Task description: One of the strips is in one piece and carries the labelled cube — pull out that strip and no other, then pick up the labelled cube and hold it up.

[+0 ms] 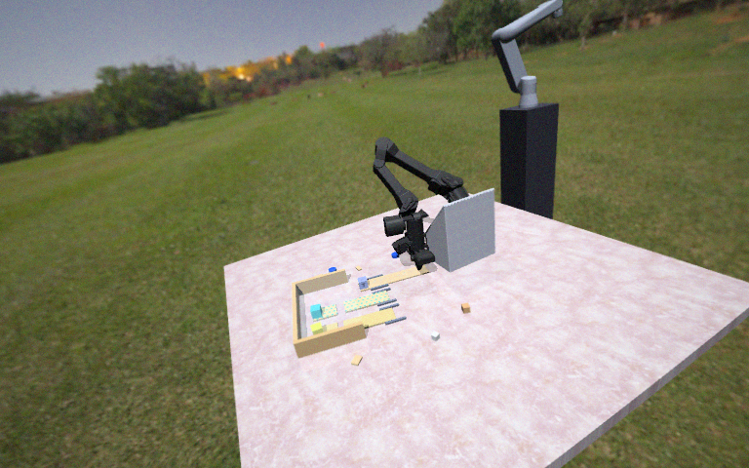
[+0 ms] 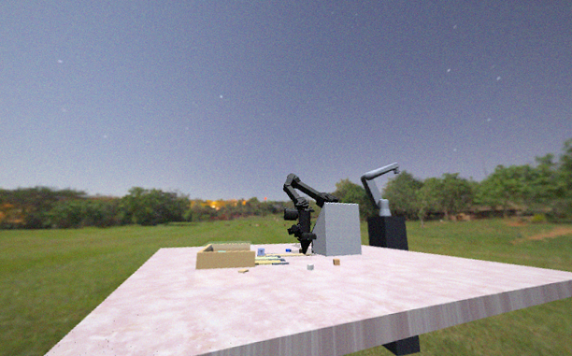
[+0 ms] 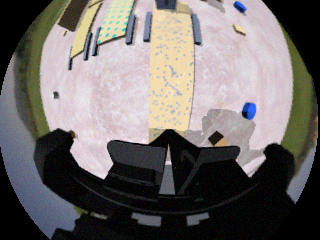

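Observation:
My gripper is shut, with its fingertips down at the near end of the blue-speckled strip. Nothing shows between the fingers; exact contact is hard to tell. This strip looks unbroken. The blue labelled cube stands on its far end, just outside the tray opening, and is cut off at the top of the wrist view. The teal-dotted strip has a gap before the piece under the cyan cube. The yellow strip also looks broken before the yellow cube.
The wooden three-sided tray surrounds the broken strips' far ends. Dark rails flank the strips. A grey slanted block stands close beside the arm. A blue cylinder, orange cube and white cube lie around.

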